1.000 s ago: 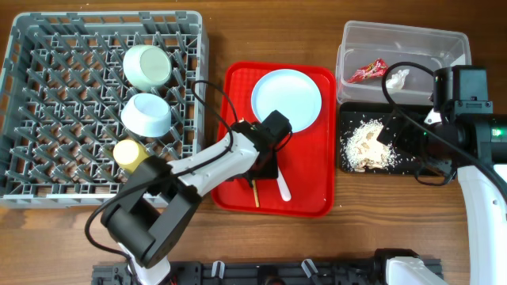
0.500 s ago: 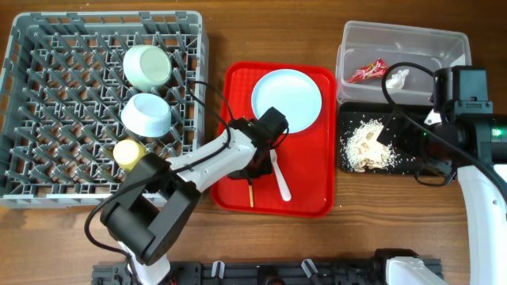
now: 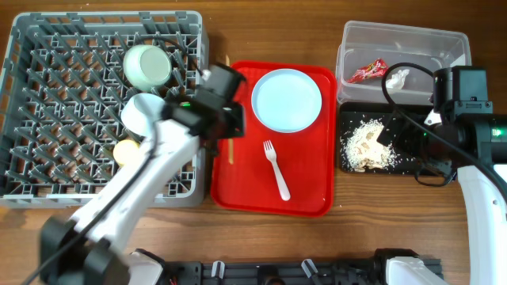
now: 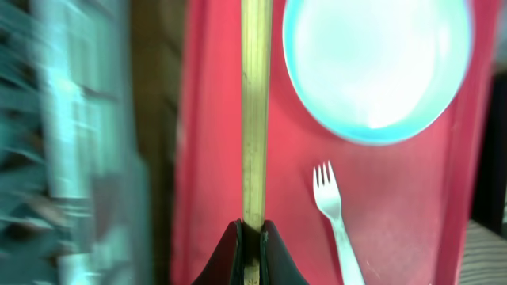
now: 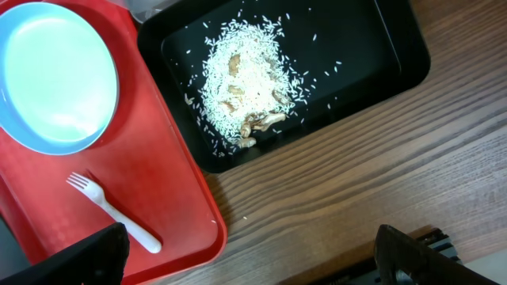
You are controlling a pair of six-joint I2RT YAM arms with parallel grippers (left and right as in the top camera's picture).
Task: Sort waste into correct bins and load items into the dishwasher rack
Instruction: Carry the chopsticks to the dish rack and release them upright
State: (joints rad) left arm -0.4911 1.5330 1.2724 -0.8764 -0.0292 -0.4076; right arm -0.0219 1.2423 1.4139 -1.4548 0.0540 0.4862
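Note:
My left gripper is shut on the thin wooden chopsticks, held above the left edge of the red tray, close to the grey dishwasher rack. Overhead, the chopsticks stick out past the left arm. On the red tray lie the light blue plate and the white fork. Two mint bowls and a yellow cup sit in the rack. My right gripper hangs open over the black tray holding rice.
The clear tub at the back right holds a red wrapper and a white scrap. The right arm stands beside both bins. The rack's right wall lies a narrow strip of wood away from the red tray.
The left gripper shut on the chopsticks and carried them from the tray's lower middle up and left toward the rack. The fork now lies uncovered. The right arm stayed still.

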